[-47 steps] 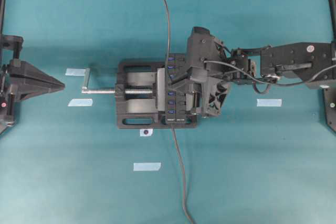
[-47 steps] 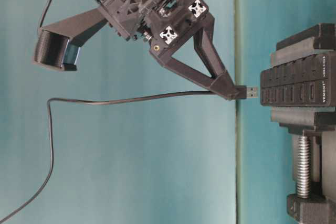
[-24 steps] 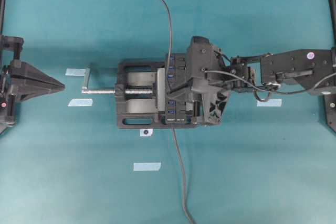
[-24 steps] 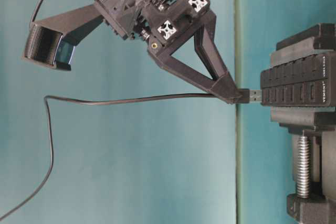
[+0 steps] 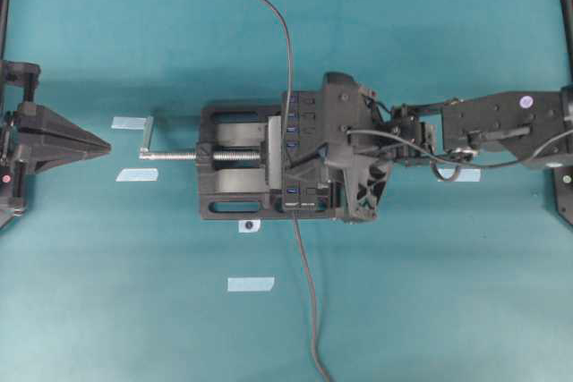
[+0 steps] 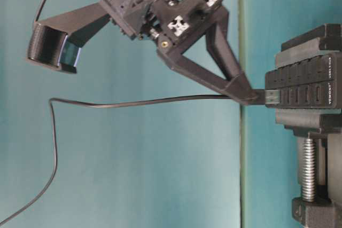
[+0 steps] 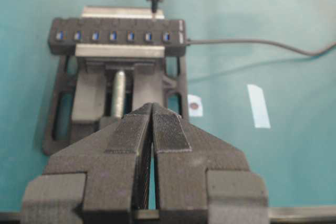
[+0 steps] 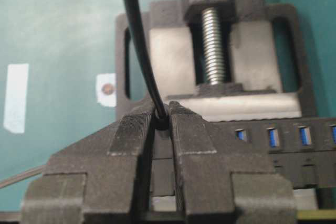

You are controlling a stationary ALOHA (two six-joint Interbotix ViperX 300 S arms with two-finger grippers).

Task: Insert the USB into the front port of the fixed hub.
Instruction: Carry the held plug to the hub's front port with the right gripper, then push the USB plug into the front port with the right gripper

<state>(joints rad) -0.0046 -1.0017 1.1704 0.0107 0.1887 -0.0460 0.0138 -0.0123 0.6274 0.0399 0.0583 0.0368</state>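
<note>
The fixed hub (image 5: 295,114) is a long black bar with blue sockets, clamped in a black vise (image 5: 233,160). My right gripper (image 5: 294,160) hangs over the hub and is shut on the USB plug (image 6: 257,95). The plug's silver tip (image 6: 272,96) meets the hub's socket face (image 6: 302,86) near its labelled end but is not yet in. In the right wrist view the plug (image 8: 161,121) sits between the pads, with its cable (image 8: 137,35) running up. My left gripper (image 5: 103,143) is shut and empty at the far left, also seen in its wrist view (image 7: 152,107).
The vise's silver screw handle (image 5: 148,136) sticks out to the left. The hub's own lead (image 5: 309,301) runs to the near edge. The USB cable (image 5: 285,51) trails to the far edge. Pale tape strips (image 5: 251,284) lie on the teal mat.
My right gripper has moved the plug towards the hub. The silver tip was clear of the socket face and now shows in front of it, still not in. The left arm has not moved.
</note>
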